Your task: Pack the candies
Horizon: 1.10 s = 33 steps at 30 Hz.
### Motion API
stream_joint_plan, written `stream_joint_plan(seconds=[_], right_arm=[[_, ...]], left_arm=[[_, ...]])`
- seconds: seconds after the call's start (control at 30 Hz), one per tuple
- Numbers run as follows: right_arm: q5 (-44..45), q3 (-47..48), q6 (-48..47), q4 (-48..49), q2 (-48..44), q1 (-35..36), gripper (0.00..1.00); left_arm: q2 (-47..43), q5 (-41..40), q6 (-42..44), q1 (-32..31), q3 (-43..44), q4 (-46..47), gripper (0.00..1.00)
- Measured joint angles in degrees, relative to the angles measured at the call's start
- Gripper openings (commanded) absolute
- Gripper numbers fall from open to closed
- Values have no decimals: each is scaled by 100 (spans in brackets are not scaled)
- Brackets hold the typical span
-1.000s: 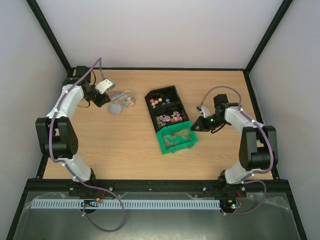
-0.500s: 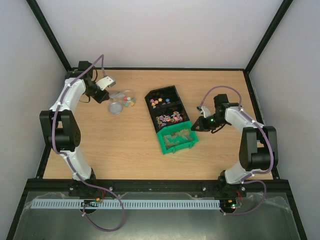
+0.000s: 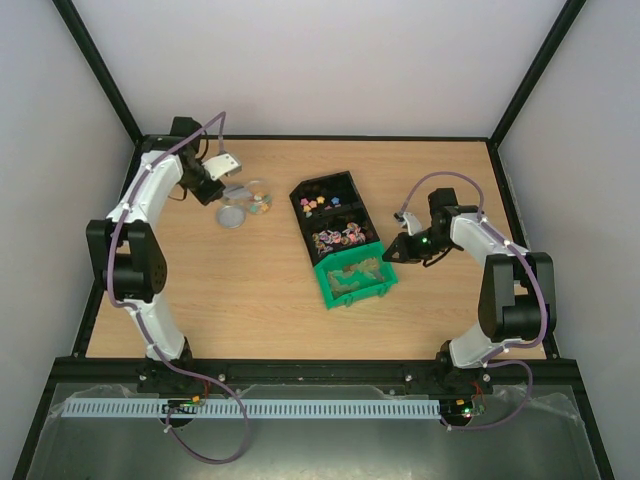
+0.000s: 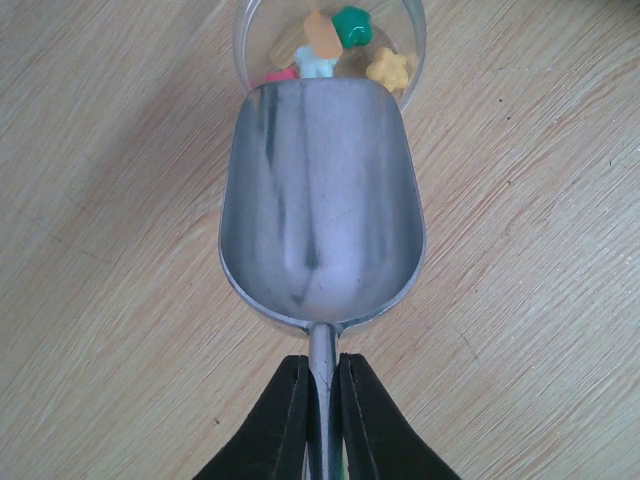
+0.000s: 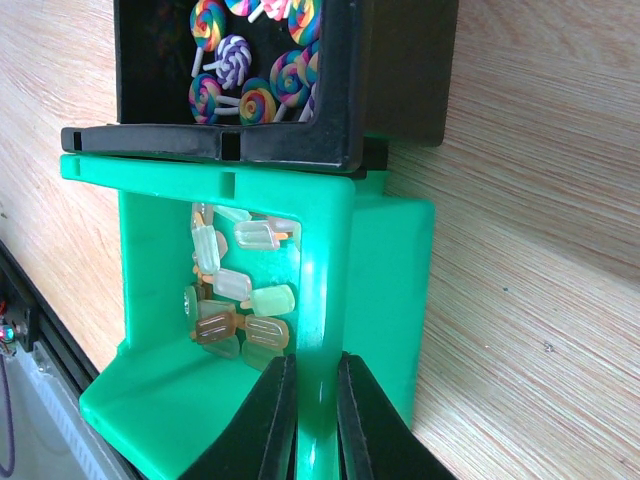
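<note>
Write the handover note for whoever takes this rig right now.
Left gripper: shut on the handle of the metal scoop, which is empty, its tip at the mouth of the clear cup.
Right gripper: shut on a wall of the green bin.
The candies: a few in the cup, more in the far compartment of the black bin.
Done: some candies are in the cup.
Left: scoop more from the black bin, then probably fit the grey lid lying beside the cup.

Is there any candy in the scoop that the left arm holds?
No, the metal scoop is bare inside, and the candies lie in the clear cup beyond its lip.
</note>
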Motion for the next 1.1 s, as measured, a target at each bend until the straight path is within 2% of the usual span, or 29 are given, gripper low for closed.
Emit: stream_joint_plan(seconds=[0.6,0.77,0.97,1.03,1.1], right_arm=[[22,0,-66,-7,0,-7,13],[24,0,-98,-11,0,-7,13],[28,0,-103,-13,-9,-7,13],[26,0,-103,-13,-9,-7,13],[26,0,-103,-15,-9,-7,12]], left_arm=[[85,-498,192,-168,365,-282,2],[0,-214,302,-168,363,-278,2],[-734,756,485,-160,-190,-42,2],[-1064,927,492,-295,-219,-48,2],[-1401,916,494,-713,-214,-79,2]])
